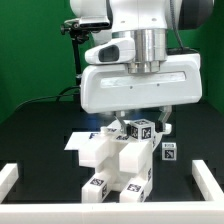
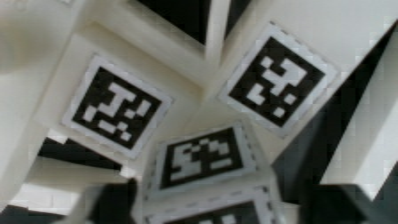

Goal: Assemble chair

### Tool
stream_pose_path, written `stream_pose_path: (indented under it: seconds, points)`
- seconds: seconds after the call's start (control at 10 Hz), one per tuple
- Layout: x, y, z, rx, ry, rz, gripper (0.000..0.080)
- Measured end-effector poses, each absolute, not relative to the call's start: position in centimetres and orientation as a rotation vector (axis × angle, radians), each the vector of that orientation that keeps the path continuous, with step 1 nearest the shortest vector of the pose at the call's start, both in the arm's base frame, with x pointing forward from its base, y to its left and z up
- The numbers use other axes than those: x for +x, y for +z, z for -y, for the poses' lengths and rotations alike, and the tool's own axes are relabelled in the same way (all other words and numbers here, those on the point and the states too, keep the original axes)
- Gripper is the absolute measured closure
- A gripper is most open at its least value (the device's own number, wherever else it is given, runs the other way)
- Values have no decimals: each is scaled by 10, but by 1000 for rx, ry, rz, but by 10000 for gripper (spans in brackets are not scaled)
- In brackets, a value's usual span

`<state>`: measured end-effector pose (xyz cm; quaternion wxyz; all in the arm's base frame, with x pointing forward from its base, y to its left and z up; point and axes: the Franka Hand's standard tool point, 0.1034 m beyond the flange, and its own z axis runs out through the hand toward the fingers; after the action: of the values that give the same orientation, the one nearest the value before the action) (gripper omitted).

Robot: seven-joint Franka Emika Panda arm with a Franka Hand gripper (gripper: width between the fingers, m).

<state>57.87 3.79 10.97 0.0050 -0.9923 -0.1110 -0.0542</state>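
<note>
The fingers hang under the big white robot hand, straddling a small tagged block at the top of the chair. They have not yet pinched it and merely bracket it, still closing — the exterior view shows them beside the block, though the wrist view is too close and blurred to show the tips.

The chair stands on the black desk, roughly in the middle, inside the low white border rail. It is a cluster of chunky matte white blocks and slabs, with a flat white slab lying behind it toward the exterior view's left.

My judgement is that these parts are stiff, light and unlikely to break, but smooth enough to slip or twist if gripped off-centre. The best hold looks to be across two flat parallel faces of a block, squarely at mid-height.

As for writing — none is legible. The only markings are square black-and-white tags on the faces, several filling the wrist view.
</note>
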Motion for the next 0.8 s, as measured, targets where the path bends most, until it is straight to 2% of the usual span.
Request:
stream_pose_path:
  seconds: [0.1, 0.2, 0.8]
  points:
    - [579, 109, -38, -3114, -168, 188, 418]
    - [578, 109, -38, -3115, -165, 48, 531]
    - [579, 108, -39, -3016, -149, -671, 531]
